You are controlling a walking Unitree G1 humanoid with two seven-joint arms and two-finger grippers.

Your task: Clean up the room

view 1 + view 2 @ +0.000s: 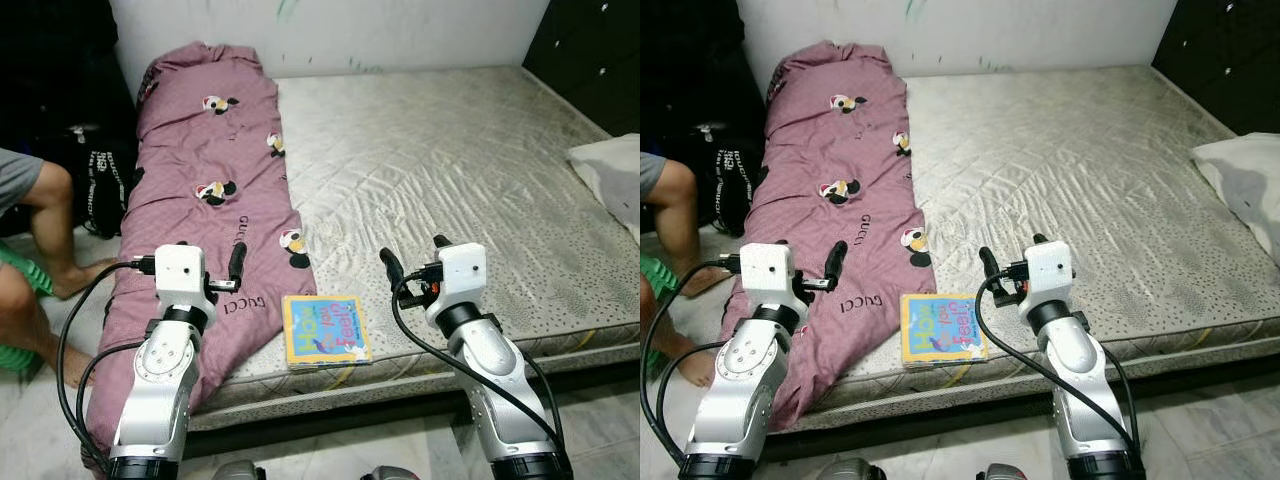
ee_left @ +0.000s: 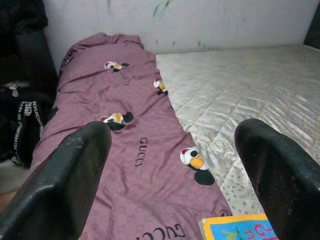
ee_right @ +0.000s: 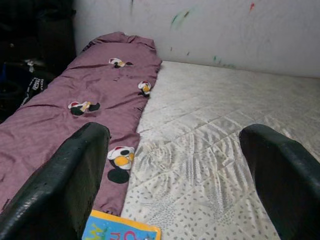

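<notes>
A colourful children's book [image 1: 325, 330] lies flat near the front edge of the mattress [image 1: 450, 170], just beside a purple blanket [image 1: 210, 170] printed with cartoon mice. My left gripper [image 2: 172, 165] hovers open over the blanket's near end, left of the book, with one finger [image 1: 237, 260] showing past the wrist. To the right of the book, my right gripper [image 1: 415, 255] hangs open above the bare mattress. Nothing is between either pair of fingers. The book's corner [image 3: 122, 230] sits well below and to the left of the right gripper's fingers.
A person's bent legs [image 1: 40, 230] are on the floor at the left, beside a black bag [image 1: 95, 190]. A white pillow [image 1: 610, 175] lies at the mattress's right edge. Dark furniture [image 1: 600, 50] stands at the far right. A white wall [image 1: 350, 30] backs the bed.
</notes>
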